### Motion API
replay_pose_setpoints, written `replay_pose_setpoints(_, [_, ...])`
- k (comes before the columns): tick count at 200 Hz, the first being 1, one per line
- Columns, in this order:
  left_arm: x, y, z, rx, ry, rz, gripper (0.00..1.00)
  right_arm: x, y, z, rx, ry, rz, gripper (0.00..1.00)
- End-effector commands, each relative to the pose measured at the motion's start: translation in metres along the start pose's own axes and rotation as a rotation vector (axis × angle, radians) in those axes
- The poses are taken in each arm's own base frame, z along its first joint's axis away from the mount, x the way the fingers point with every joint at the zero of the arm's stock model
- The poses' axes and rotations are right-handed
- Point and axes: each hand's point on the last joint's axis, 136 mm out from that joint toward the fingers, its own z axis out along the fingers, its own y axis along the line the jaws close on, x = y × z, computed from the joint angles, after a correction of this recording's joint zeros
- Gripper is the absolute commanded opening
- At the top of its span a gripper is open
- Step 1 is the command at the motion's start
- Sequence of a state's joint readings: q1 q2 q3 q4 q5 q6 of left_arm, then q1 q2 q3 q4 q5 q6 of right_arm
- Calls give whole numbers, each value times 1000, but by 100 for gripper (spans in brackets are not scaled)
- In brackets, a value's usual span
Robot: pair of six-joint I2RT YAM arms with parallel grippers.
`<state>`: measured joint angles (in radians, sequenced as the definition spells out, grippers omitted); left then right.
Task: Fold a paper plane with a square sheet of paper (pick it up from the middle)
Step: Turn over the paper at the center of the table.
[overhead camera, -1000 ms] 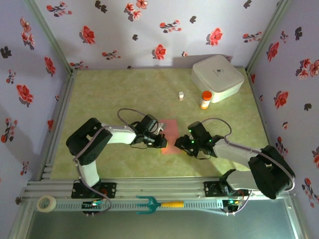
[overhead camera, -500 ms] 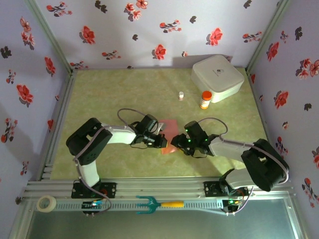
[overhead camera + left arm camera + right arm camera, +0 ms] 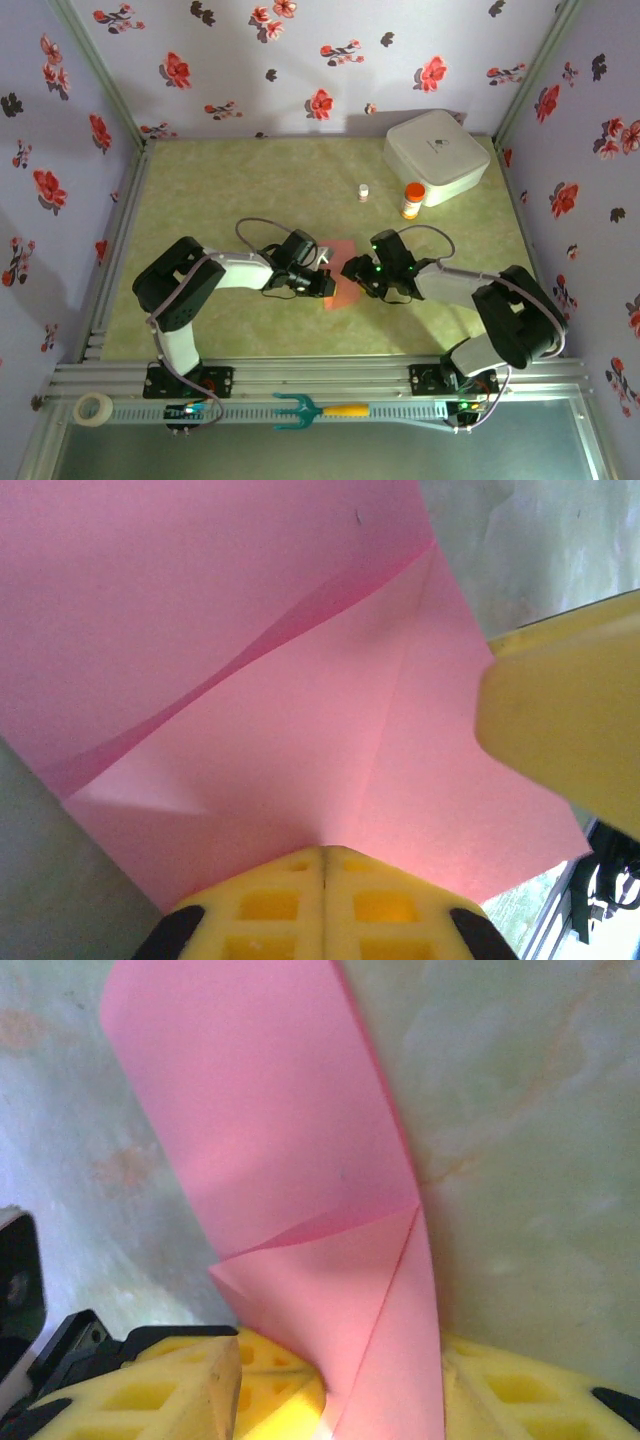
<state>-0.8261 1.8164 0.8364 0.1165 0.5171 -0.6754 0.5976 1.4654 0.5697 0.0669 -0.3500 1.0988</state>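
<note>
Right end effector (image 3: 352, 271), fingers apart, is sliding left onto the square sheet of paper (image 3: 338, 250); left end effector (image 3: 323, 284) is staying clamped on it.

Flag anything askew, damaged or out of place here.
Nothing looks damaged or spilled. The pink paper carries diagonal creases, but those fit mid-fold work. The stray items are the teal fork and a tape roll, both lying on the front rail, off the green mat.
</note>
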Motion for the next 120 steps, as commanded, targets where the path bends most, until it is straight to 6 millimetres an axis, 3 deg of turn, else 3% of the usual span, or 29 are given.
replay_pose_setpoints(1, [9,9,1,-26,24,-21,0,-7,8,1,-40,2,-22,48])
replay_pose_setpoints(120, [2,-4,-5,10,5,0,2,-14,-4,12,-92,6,3,21])
